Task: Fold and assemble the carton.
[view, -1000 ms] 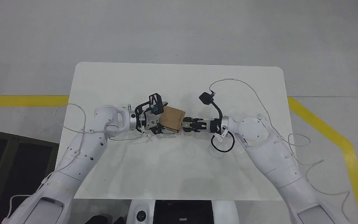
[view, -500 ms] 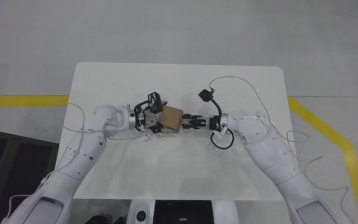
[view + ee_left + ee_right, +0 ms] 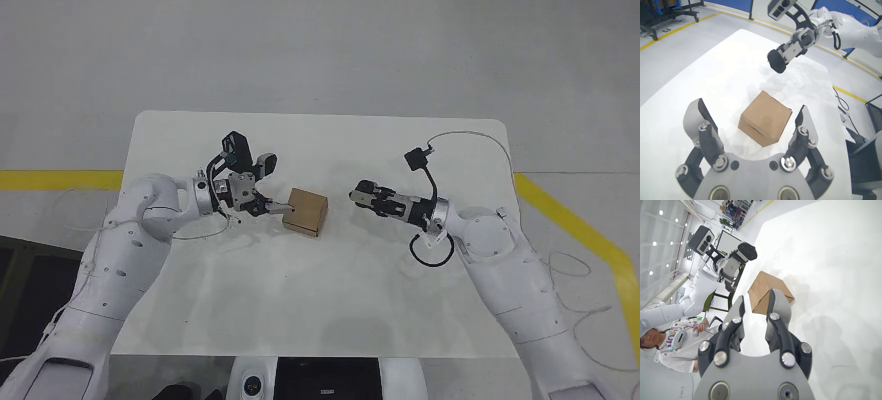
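Flanking carton: left gripper, right gripper

Matt brown cardboard carton on a smooth white table

Brown carton — beyond parted jaws

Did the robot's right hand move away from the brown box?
Yes. The right gripper has backed off the box, toward the table's right edge and a little farther from the robot; bare table now separates them.
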Robot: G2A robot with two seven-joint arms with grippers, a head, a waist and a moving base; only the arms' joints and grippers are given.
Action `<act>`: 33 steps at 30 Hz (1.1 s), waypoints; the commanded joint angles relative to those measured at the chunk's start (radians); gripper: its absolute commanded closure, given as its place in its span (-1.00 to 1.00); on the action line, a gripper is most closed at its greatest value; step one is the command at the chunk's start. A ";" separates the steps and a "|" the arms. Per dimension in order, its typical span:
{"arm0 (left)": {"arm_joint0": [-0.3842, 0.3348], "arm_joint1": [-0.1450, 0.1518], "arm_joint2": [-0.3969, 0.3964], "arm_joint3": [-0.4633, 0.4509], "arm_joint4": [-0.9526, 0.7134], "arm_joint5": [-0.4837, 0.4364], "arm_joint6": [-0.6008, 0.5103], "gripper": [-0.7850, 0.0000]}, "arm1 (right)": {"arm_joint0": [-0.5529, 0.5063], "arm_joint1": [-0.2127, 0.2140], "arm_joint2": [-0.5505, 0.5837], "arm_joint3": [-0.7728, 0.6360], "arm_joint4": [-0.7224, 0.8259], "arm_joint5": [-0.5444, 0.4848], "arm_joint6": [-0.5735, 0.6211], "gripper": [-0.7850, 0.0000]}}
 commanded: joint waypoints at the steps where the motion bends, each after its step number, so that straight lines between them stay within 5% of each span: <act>1: -0.006 0.003 -0.021 -0.005 0.000 0.050 -0.009 -1.00 | -0.008 0.003 0.023 0.007 -0.001 -0.056 -0.042 -1.00; 14: -0.094 0.010 -0.091 0.089 0.095 0.147 0.046 -1.00 | 0.043 0.031 0.222 0.065 -0.344 -0.344 -0.369 -1.00; 23: -0.131 0.015 -0.102 0.109 0.050 0.130 -0.006 -1.00 | 0.086 0.042 0.293 0.041 -0.671 -0.297 -0.541 -1.00; 33: -0.131 0.015 -0.102 0.109 0.050 0.130 -0.006 -1.00 | 0.088 0.042 0.294 0.041 -0.680 -0.294 -0.545 -1.00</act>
